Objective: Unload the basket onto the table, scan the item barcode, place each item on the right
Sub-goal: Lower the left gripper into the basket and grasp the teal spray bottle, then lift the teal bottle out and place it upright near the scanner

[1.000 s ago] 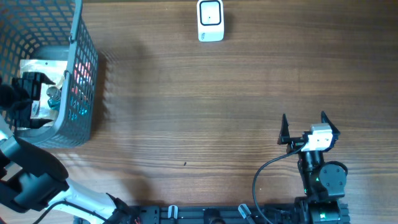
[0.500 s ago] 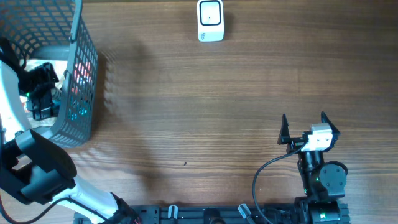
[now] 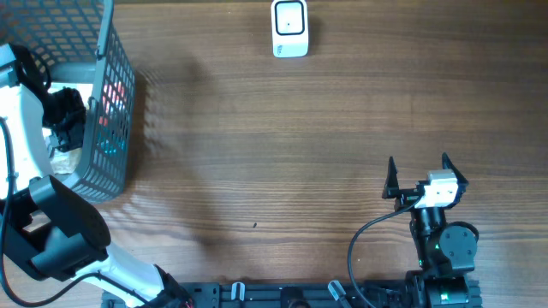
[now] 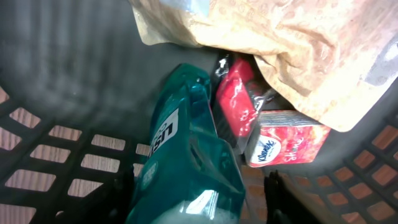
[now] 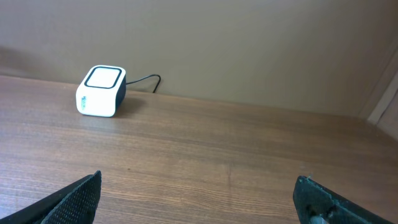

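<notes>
I'm watching the left arm reaching down into the grey basket (image 3: 116, 94) at the far-left edge of the table (image 3: 300, 154), and overhead it is covering most of what is inside. In the left wrist view the left gripper (image 4: 198, 202) is cut off by the bottom edge. Only two dark fingers (image 4: 275, 196) are showing, one on each side of the teal pouch (image 4: 186, 149), which is lying in the basket against its slotted wall. I'm seeing a sliver of gap between the right-hand finger and the pouch, but the tips are blurred. So I can't tell whether the jaws are actually clamping it or just straddling it. The pouch's lower end is washing out in glare. Its dark lettering on a white label is running sideways and I'm only making out something like "US", not a full word. No barcode is facing this camera. A crumpled tan bag (image 4: 298, 50) is lying over a red packet (image 4: 239, 99), hiding its print. Beside that, I'm reading "Kleenex" on a red-and-white tissue pack (image 4: 283, 146). The right gripper (image 3: 419, 162) is sitting near the front-right with jaws spread wide and nothing in them. The scanner (image 3: 289, 28), a white box, is sitting at the table's far edge, well apart from both arms, and any marking on it is too small to read.
</notes>
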Controlling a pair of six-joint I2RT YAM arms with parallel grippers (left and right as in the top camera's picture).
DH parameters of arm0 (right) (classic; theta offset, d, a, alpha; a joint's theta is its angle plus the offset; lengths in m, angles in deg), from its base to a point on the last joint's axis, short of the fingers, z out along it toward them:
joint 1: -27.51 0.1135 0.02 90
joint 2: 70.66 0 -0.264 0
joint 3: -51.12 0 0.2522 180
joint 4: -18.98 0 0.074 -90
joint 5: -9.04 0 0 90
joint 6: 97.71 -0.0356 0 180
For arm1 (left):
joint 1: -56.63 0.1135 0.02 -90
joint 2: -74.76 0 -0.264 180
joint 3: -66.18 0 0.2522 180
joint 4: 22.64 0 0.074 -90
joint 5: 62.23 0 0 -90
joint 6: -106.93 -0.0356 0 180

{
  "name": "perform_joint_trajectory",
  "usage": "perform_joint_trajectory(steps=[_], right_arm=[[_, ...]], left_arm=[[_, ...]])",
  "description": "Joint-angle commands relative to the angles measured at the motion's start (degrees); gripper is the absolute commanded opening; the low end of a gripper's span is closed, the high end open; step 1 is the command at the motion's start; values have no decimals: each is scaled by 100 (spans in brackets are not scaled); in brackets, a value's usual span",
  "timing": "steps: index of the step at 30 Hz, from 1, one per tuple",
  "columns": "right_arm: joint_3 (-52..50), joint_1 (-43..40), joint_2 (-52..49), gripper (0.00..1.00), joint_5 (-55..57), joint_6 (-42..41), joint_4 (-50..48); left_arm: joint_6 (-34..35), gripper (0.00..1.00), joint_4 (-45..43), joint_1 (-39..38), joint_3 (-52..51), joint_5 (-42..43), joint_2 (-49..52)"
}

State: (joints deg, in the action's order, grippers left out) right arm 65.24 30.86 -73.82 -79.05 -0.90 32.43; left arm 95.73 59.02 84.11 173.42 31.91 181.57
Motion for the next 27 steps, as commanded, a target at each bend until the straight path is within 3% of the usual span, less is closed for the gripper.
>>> perform_joint_trajectory(steps=[1,4,7,9,15,18,27], right_arm=[[-4,26,24,100,-44,61,-22],[-4,26,24,100,-42,61,-22],[-4,26,26,100,-44,61,-20],[-4,26,26,100,-42,61,-22],[-4,26,26,100,-44,61,-22],[-4,26,24,100,-44,61,-22],[-4,26,24,100,-44,61,-22]], left_arm=[[98,59,-68,26,-160,-120,101],[90,46,-59,26,-160,-125,98],[-81,42,-17,37,-157,-125,33],[-79,28,-20,44,-157,-125,-122],[-562,28,-11,44,-153,-129,-678],[-815,20,-22,44,-153,-205,-1016],[-1263,19,-699,42,-153,-232,-3233]])
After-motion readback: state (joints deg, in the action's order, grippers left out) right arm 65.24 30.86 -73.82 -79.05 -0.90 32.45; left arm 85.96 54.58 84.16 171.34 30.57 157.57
